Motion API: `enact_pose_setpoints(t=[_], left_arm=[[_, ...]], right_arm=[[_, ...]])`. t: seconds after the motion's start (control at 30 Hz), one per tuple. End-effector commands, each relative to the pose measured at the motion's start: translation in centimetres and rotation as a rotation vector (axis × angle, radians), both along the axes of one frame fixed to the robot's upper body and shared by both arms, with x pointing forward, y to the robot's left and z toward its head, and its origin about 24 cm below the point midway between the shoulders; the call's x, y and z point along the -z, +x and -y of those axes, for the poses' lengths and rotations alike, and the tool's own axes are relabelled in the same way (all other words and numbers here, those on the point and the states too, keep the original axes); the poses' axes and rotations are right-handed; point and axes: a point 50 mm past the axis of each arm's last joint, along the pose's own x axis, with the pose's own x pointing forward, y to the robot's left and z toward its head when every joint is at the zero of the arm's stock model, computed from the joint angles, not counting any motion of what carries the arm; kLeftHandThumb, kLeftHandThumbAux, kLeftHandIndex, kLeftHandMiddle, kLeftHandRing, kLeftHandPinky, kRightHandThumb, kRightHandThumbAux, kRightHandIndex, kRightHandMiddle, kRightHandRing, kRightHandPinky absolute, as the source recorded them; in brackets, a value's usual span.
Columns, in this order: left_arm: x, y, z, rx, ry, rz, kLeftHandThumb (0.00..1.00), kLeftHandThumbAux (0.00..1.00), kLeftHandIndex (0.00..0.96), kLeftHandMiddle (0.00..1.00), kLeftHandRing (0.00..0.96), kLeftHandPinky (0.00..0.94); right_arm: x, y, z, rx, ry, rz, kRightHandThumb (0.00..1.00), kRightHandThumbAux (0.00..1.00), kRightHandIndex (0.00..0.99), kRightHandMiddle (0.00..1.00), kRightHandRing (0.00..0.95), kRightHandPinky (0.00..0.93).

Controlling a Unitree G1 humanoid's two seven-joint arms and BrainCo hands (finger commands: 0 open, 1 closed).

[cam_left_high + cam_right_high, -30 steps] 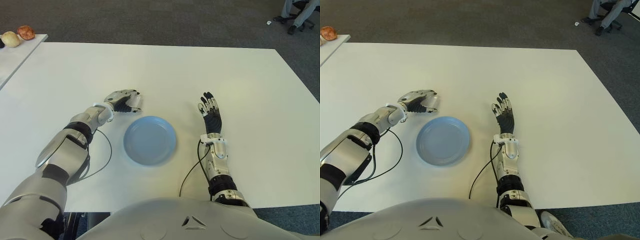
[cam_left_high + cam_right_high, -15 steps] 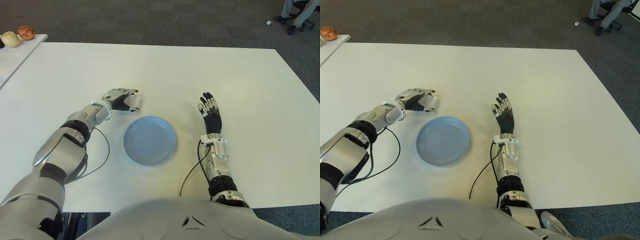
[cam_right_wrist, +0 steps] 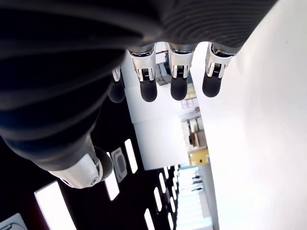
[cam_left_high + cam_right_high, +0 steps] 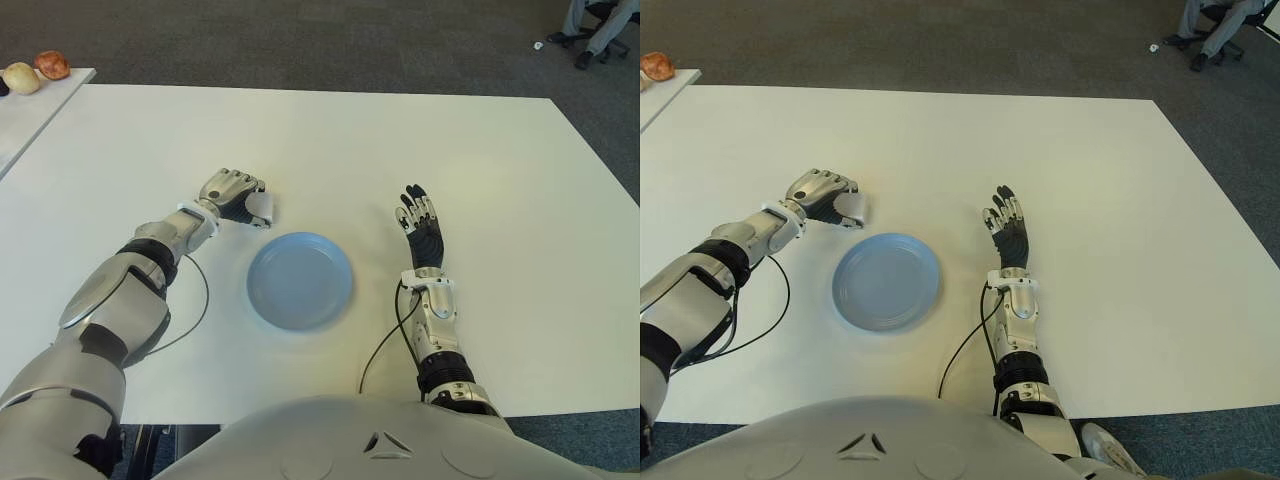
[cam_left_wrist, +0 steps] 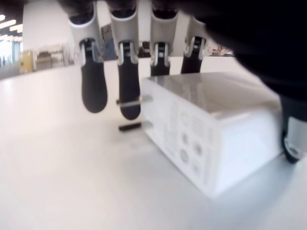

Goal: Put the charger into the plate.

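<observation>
The charger is a white block with two metal prongs, lying on the white table just left of and behind the light blue plate. My left hand is curled over it; in the left wrist view the fingers hang past the pronged end of the charger and the thumb presses its other side. The charger's underside still touches the table. The plate holds nothing. My right hand is held above the table right of the plate, fingers straight.
A second white table at the far left carries two round items. A person's legs and a chair show at the far right on the grey carpet. Thin black cables run from both wrists toward me.
My left hand has pulled slightly left and back and its fingers have curled tighter around the charger, which shifted a little with it. The right hand has not moved.
</observation>
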Motion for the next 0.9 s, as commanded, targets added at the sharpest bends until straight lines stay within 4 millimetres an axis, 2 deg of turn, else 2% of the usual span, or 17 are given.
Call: enact_pose_setpoints(t=[0.03,0.27,0.9], left_arm=[[1.53,-1.32,-1.50,-0.010,0.105,-0.040,0.851,0.666,0.397,0.541,0.795,0.803],[1.53,-1.51,-1.53,0.006,0.095,-0.018,0.852,0.667,0.397,0.542,0.826,0.795],[1.01,-1.50,-1.88,0.007,0.068,0.034,0.852,0.669,0.395,0.535,0.811,0.758]], right_arm=[[1.18,-0.88,-0.44,0.008,0.044,-0.060,0.000,0.675,0.089,0.104,0.068,0.079],[1.07,-0.89,-0.38,0.006,0.043,-0.052,0.000,0.678,0.094,0.105,0.067,0.077],[0.98,-0.89,-0.42,0.002,0.043,-0.050,0.000,0.669,0.093,0.109,0.070,0.077]])
